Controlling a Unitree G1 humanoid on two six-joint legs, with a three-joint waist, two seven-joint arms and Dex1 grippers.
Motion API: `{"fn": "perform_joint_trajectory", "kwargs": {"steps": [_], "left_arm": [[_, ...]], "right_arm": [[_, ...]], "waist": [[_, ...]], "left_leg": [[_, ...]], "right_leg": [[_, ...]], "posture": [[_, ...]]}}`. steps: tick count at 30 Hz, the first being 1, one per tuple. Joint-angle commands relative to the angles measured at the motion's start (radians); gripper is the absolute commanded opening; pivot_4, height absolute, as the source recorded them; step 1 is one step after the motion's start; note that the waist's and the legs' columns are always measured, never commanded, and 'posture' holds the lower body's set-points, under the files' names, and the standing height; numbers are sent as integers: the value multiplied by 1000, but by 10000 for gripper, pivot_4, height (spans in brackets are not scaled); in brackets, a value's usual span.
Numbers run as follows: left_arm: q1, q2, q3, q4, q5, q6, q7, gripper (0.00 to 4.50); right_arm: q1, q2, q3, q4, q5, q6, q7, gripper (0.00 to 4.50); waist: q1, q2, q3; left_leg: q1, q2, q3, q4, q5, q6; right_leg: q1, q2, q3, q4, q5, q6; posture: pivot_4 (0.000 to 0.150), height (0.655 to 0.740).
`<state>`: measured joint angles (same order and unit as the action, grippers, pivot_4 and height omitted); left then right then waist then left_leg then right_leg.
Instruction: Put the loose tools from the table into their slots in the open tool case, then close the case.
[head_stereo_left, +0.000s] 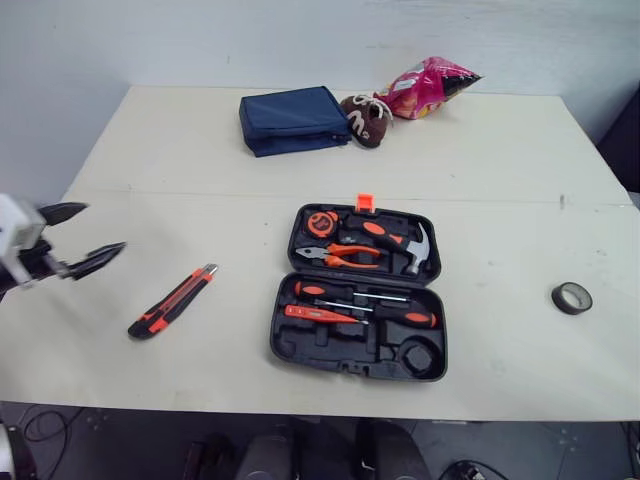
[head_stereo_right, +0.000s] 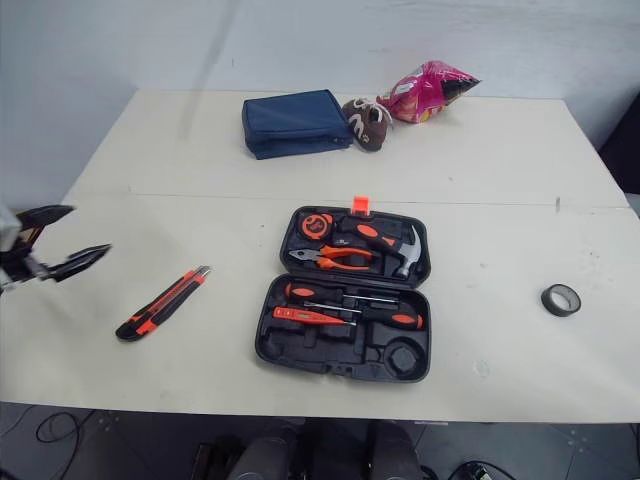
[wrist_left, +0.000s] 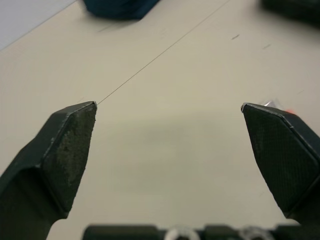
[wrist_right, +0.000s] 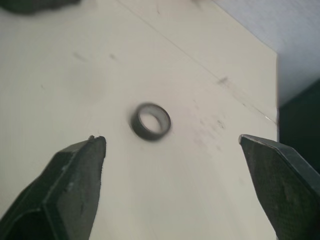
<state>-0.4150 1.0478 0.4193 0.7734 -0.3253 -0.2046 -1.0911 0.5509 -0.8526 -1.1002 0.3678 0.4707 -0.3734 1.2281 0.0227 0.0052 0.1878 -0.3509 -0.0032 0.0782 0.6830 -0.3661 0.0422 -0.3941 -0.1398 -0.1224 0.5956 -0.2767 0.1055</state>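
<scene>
Now, left gripper (head_stereo_left: 103, 227): fingers spread wide, empty, by left edge of table (head_stereo_left: 200, 150)
right gripper (wrist_right: 171, 141): fingers spread wide, empty, facing the tape roll (wrist_right: 150, 121)
utility knife (head_stereo_left: 172, 300): flat on table, left of tool case (head_stereo_left: 330, 345)
tool case: open

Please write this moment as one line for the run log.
left claw: open, empty | right claw: open, facing tape roll | utility knife: on table | tool case: open

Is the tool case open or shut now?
Open: the tool case lies flat, lid back, with pliers and hammer visible inside.
</scene>
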Motion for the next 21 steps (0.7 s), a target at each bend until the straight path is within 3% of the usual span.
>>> {"fn": "perform_joint_trajectory", "kwargs": {"steps": [1,4,11,14,16,21], "left_arm": [[-14,50,18,134,34,-72,23,44766],[18,94,35,237,51,-70,71,44766],[61,61,39,169,6,-59,-13,44766],[114,43,28,48,-21,29,-60,44766],[146,34,34,-42,-65,206,-56,44766],[261,5,59,-325,-130,467,1,44766]], "right_arm": [[-5,-37,-58,102,-8,-123,-24,45000],[-23,-44,-39,105,-11,-138,-68,45000],[-55,-8,123,-107,27,-35,-85,45000],[-84,13,212,-294,128,118,-94,45000],[-127,44,246,-382,187,184,-138,45000],[-187,90,340,-531,212,252,-159,45000]], "waist": [[-2,0,0],[-9,0,0],[-24,1,0],[-24,3,1],[-24,2,1],[-23,3,1]], "left_leg": [[0,0,0,0,0,0],[1,0,0,0,0,-1],[3,0,0,-1,-3,-7],[2,0,0,-2,-2,-6],[2,0,0,-1,-1,-3],[0,0,0,-1,-1,-3]], "right_leg": [[0,0,0,0,0,0],[0,-2,0,-1,0,0],[0,-3,1,2,-1,-1],[-2,-3,1,6,-1,-1],[-2,-3,1,6,-1,-1],[-3,-3,1,6,-1,-1]], "posture": [[1500,7400],[1500,7400],[1500,7400],[1500,7400],[1500,7400],[1500,7400]]}}
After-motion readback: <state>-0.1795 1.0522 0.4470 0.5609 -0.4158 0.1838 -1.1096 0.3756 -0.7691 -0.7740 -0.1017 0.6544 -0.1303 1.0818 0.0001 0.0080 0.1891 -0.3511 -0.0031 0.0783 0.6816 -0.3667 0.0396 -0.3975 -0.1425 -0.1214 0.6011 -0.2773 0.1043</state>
